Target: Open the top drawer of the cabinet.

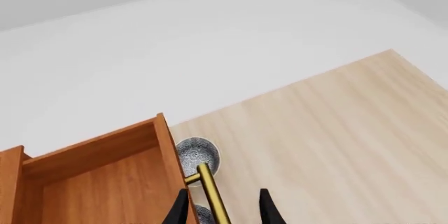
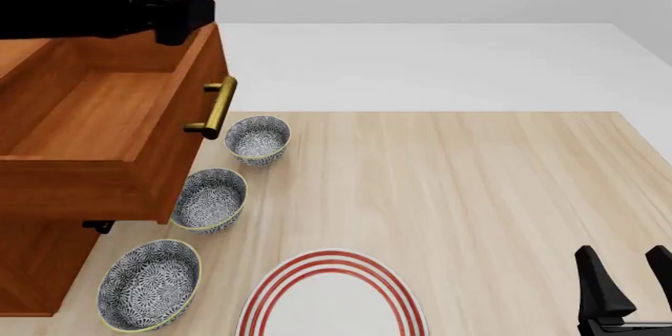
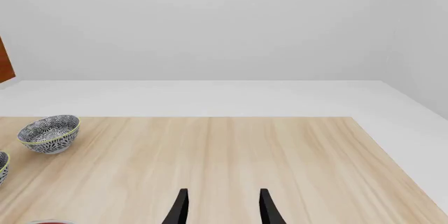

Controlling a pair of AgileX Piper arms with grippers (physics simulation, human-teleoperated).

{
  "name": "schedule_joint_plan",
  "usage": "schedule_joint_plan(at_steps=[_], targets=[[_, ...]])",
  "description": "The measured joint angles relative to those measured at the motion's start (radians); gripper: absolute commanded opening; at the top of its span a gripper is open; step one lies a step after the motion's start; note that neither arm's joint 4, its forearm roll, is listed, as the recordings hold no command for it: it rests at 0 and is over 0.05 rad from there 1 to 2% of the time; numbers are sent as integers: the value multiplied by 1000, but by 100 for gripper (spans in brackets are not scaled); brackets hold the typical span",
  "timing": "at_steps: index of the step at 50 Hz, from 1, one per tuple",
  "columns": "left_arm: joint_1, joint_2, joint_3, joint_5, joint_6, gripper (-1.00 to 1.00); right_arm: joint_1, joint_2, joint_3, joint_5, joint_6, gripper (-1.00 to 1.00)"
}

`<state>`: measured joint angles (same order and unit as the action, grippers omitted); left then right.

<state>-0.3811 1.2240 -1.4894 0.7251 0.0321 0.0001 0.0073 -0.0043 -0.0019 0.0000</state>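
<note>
The cabinet (image 2: 42,273) stands at the table's left. Its top drawer (image 2: 105,116) is pulled out, showing its bare wooden inside, with the brass bar handle (image 2: 216,108) on its front. In the left wrist view the drawer (image 1: 105,182) and handle (image 1: 210,192) fill the lower part. My left gripper (image 1: 222,211) is open, empty and raised above the drawer and handle. In the front view the left arm (image 2: 157,5) hovers over the drawer's far corner. My right gripper (image 2: 627,273) is open and empty at the front right, and also shows in the right wrist view (image 3: 222,208).
Three patterned bowls (image 2: 258,139) (image 2: 210,198) (image 2: 149,283) stand in a row just in front of the cabinet, under the drawer's front. A white plate with red rings (image 2: 330,297) lies at the front edge. One bowl (image 3: 49,132) and part of another show in the right wrist view.
</note>
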Motion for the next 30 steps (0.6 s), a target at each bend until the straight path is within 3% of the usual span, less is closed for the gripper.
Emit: schedule_joint_plan(at_steps=[30], targets=[[-87, -96, 39, -9, -21, 100, 0, 0, 0, 0, 0, 100]])
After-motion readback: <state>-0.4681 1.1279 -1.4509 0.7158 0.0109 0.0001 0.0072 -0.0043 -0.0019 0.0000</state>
